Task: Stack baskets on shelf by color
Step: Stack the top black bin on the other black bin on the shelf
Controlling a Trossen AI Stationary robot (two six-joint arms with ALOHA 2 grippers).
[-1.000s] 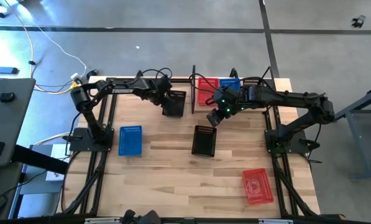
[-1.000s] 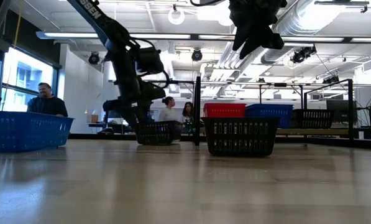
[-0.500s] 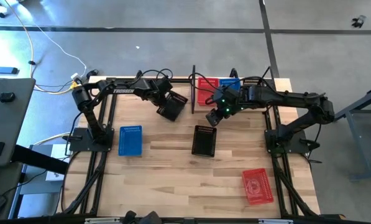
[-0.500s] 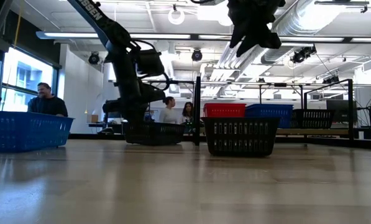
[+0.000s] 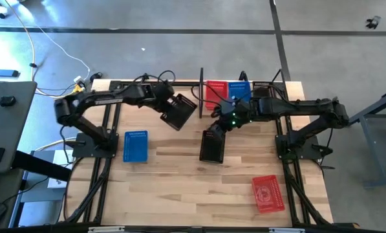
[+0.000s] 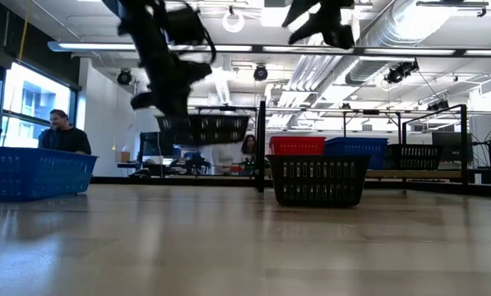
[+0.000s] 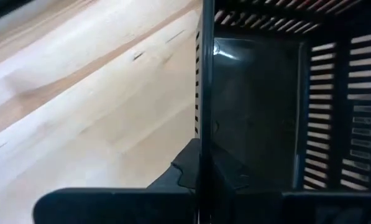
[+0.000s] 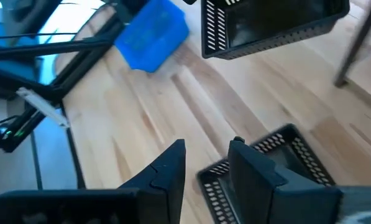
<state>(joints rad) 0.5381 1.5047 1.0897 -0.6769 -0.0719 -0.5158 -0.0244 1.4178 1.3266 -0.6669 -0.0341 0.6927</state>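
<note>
My left gripper (image 5: 165,103) is shut on a black basket (image 5: 179,112), which hangs in the air (image 6: 202,129) in front of the shelf (image 5: 201,84). A second black basket (image 5: 212,146) stands on its bottom mid-table. My right gripper (image 5: 218,124) hovers open over its far end (image 8: 269,152), touching nothing. On the shelf stand a red basket (image 5: 214,92), a blue one (image 5: 239,90) and a black one (image 5: 264,86). My left gripper pinches one wall of the black basket at its rim (image 7: 205,134), one finger inside the basket and one outside. The fingers come from the table's left side. The basket is lifted clear of the table, opening up and roughly level, turned slantwise to the table's edges.
A blue basket (image 5: 136,145) stands on the table's left part and a red basket (image 5: 268,193) near the front right. Black arm-mount frames (image 5: 102,142) run down both sides. People show in the room beyond the table (image 6: 62,136).
My left gripper has shut on the black basket's wall and raised it off the table, turning it slantwise. My right gripper has risen slightly and moved toward the near edge, over the mid-table black basket, staying open.
</note>
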